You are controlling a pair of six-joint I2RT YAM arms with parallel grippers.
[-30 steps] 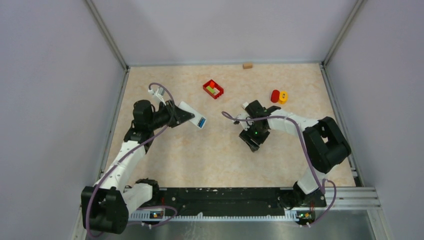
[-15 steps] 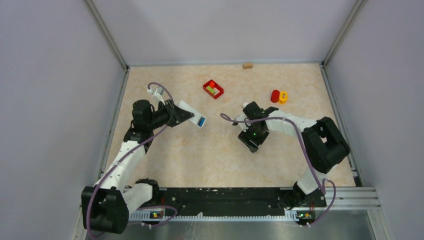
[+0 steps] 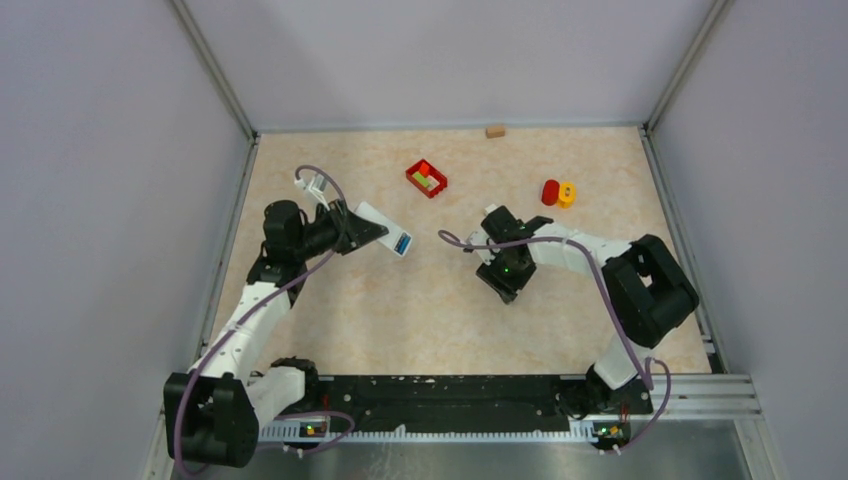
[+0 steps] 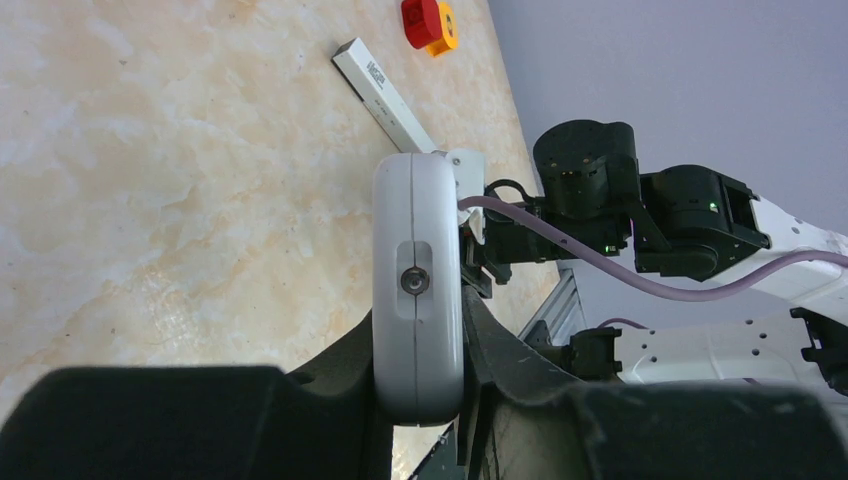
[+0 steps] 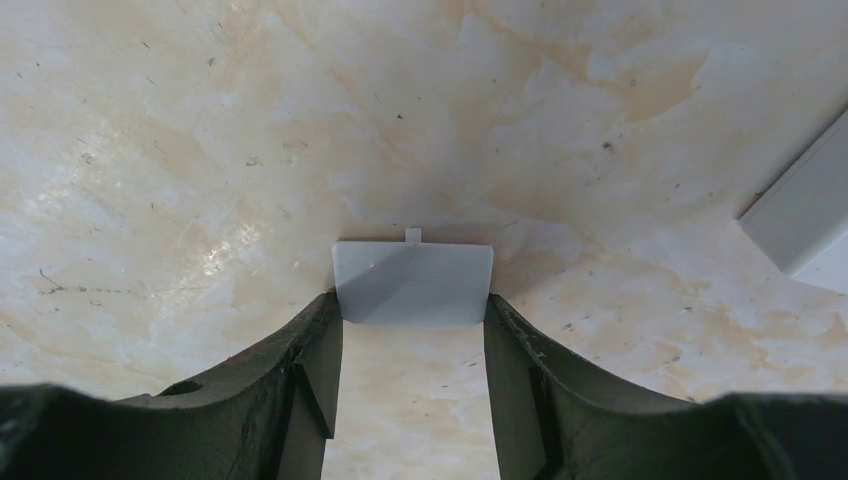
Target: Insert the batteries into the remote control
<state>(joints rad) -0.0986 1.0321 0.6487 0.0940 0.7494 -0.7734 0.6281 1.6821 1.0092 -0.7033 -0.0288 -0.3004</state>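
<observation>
Since a second ago, the right gripper has closed slightly over the table [image 3: 420, 310], while the left arm has stayed put. On the left, we see the left gripper [image 3: 358, 228] clamped narrowly on the white remote control [image 3: 385, 226], holding it clear of the table with its open end pointing towards the middle. A blue battery [image 3: 402, 243] shows in that end; we cannot make out the other batteries anywhere. Further right, the right gripper [image 5: 413, 305] is low over the table with its jaws half closed on a small grey battery cover [image 5: 413, 280]. Its fingers [image 5: 310, 370] touch both side edges of the cover, whose little tab points away from the wrist. A slim white object [image 4: 385, 95] lies flat just beside this spot, untouched.

We judge that loading is nearly finished and the step in hand is fetching the cover to close the compartment. The next move calls for a firm pinch on a thin, flat plate that could slip or tilt. It must then be lifted and carried left to the held remote, with the tab lined up to its slot
</observation>
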